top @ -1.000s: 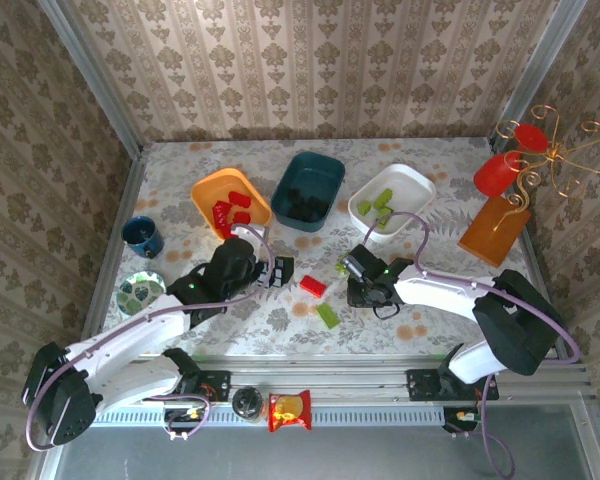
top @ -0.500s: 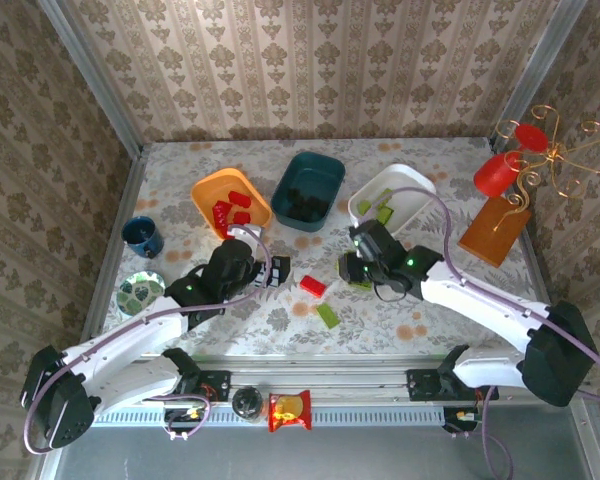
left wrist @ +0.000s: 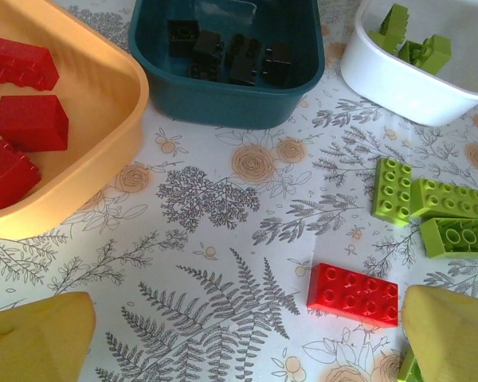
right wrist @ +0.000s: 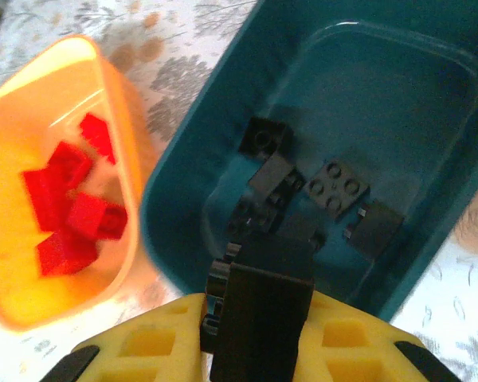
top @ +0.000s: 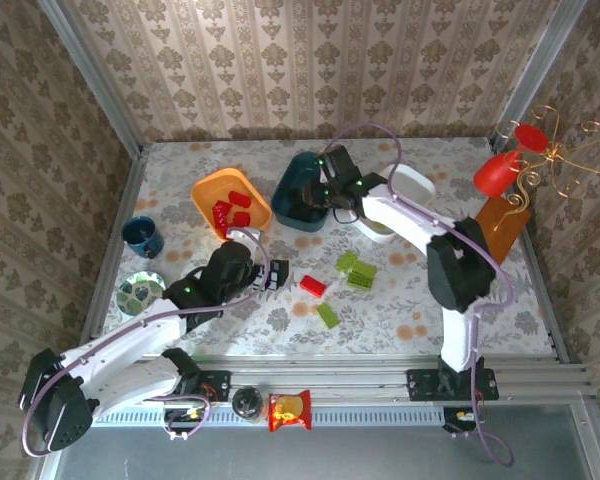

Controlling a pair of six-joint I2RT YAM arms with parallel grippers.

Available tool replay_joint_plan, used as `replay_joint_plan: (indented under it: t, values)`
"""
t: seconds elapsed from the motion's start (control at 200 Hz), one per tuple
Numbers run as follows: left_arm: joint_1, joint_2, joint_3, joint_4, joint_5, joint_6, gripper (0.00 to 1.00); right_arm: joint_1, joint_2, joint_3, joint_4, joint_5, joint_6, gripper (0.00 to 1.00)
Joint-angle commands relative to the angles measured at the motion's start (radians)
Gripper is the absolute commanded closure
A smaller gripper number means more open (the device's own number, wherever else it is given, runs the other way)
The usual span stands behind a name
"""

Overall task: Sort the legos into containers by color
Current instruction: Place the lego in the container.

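Legos [left wrist: 32,119] lie partly sorted: red in the orange bin [left wrist: 103,119], black in the teal bin [right wrist: 382,103], green in the white bin [left wrist: 398,87]. Right gripper [right wrist: 259,342], clamped on a black brick [right wrist: 260,306], has travelled within the last second from the middle of the table [left wrist: 223,199] to above the teal bin, so I judge only the release remains. Left gripper [left wrist: 243,342] is spread apart beside a loose red brick [left wrist: 353,294].
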Motion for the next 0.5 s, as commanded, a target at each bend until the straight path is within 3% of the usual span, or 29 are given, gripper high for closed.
replay_joint_plan:
  t: [0.0,0.185,0.38,0.495]
  values:
    - [0.005,-0.010,-0.019,-0.019,0.016,-0.022,0.00,-0.008,0.107,0.145,-0.092,0.041,-0.035,0.81]
    - [0.006,0.002,-0.016,-0.020,0.019,-0.016,0.00,-0.016,0.260,0.329,-0.186,0.075,-0.025,0.76]
    - [0.008,0.020,-0.014,-0.018,0.031,-0.006,0.00,-0.023,0.304,0.428,-0.234,0.067,-0.024,0.47]
    - [0.007,0.034,-0.005,-0.020,0.035,0.001,0.00,-0.023,0.283,0.443,-0.233,0.055,-0.031,0.38]
